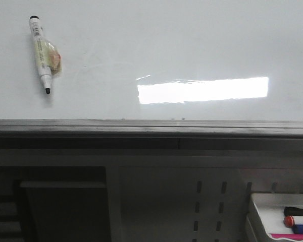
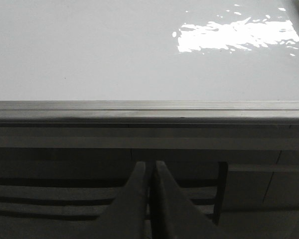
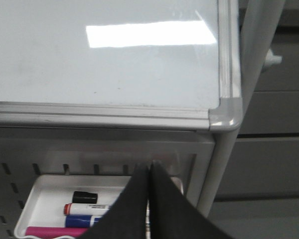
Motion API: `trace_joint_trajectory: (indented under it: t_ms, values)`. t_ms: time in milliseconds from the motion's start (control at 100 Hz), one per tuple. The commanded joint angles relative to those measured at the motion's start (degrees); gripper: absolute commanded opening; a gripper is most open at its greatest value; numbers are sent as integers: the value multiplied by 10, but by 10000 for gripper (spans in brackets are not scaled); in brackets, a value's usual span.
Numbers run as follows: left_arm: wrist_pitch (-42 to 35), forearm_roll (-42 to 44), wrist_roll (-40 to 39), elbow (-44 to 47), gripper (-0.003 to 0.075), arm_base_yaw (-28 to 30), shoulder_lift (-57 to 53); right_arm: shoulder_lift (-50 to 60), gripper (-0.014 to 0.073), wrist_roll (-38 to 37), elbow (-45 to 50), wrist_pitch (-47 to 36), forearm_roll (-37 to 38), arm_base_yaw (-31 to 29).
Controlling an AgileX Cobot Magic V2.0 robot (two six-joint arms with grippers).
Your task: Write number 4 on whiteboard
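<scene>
The whiteboard (image 1: 156, 50) is glossy white with a bright rectangular glare and a dark grey ledge along its near edge. No number 4 shows on it. A white marker (image 1: 41, 53) with a black uncapped tip lies on the board at the far left, a yellowish wrap round its middle. My left gripper (image 2: 149, 167) is shut and empty, below the board's ledge. My right gripper (image 3: 150, 167) is shut and empty, below the board's near right corner (image 3: 224, 117), above the tray. Neither gripper shows in the front view.
A small white tray (image 1: 265, 212) at the lower right holds a black cap (image 3: 84, 197) and red-capped (image 3: 89, 208), blue and pink markers. A perforated grey panel (image 1: 207, 206) and a dark shelf frame (image 1: 65, 201) lie below the ledge. A grey post (image 3: 249, 74) stands by the board's right edge.
</scene>
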State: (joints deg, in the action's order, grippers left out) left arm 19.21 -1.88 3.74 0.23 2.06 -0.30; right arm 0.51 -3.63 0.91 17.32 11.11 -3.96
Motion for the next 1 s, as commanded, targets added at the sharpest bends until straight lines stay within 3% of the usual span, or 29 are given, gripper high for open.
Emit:
trace_joint_trajectory:
  t_ms: [0, 330, 500, 650, 800, 910, 990]
  values:
    - [-29, -4, -6, 20, -20, -5, -15, 9, -64, 2, 10, -76, 38, -3]
    - [-51, -5, -6, 20, -20, -5, -15, 9, -64, 2, 10, -142, 4, -3]
    - [-123, -30, -6, 20, -20, -5, -15, 9, -64, 2, 10, -138, -3, -3]
    - [-163, -84, -6, 19, -20, -2, -15, 4, -64, 2, 10, -137, -89, -3]
    - [-151, -82, -6, -7, -20, -3, -9, -42, -64, 2, -13, -113, -143, -3]
    - [-94, -73, -6, -56, -20, -3, 29, -108, -64, 2, -50, -103, -204, -3]
    - [-58, -50, -6, -93, -20, -3, 73, -164, -64, 2, -84, -69, -206, -3]
